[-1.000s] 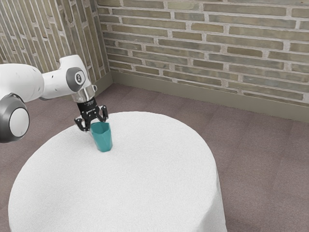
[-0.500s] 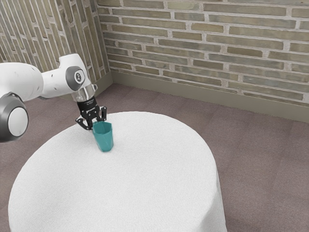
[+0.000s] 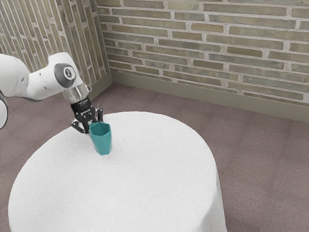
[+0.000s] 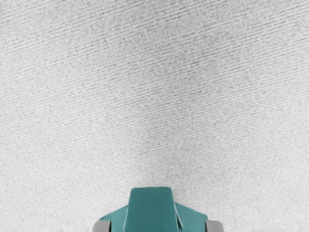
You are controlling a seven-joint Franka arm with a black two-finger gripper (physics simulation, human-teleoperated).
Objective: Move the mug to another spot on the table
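One black two-finger gripper (image 3: pixel 88 126) clamped w/ both fingers on teal faceted mug (image 3: pixel 102 139); mug tilted, nr round white-clothed table's (image 3: pixel 145 193) edge, ext. view's left.

White arm (image 3: pixel 29 82) coming in from the exterior view's left, black gripper (image 3: pixel 89 127) pointing down, squeezing the rim of the mug (image 3: pixel 102 140)

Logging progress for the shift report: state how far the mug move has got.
Done: the pincer is clamped on the rim of the teal mug. In hand: the mug leans slightly, near the edge of the table on the arm's side; whether it is lifted is unclear. Left: carry it to another spot and release.
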